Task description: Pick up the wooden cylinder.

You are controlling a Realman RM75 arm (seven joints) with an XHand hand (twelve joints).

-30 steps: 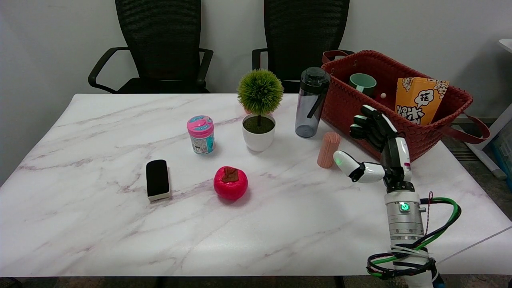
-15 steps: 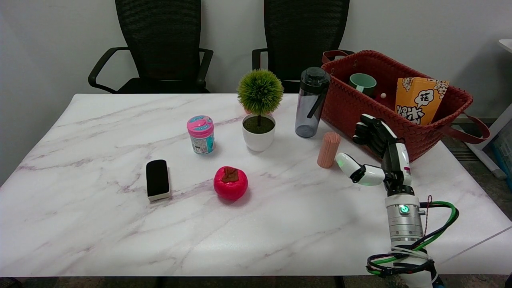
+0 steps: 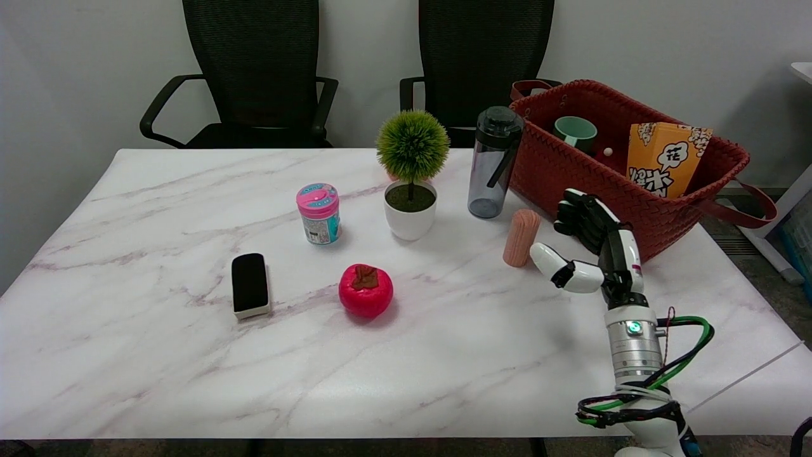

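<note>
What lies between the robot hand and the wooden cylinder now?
Nothing: in the head view only a narrow stretch of bare table separates the open right robot hand from the wooden cylinder.

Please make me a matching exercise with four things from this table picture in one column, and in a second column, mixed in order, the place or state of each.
1. wooden cylinder
2. right hand
3. green mug
4. red apple

a. inside the red basket
b. upright, between the water bottle and the hand
c. open, holding nothing
d. nearer the camera than the potted plant

Pairs: 1-b, 2-c, 3-a, 4-d
</note>
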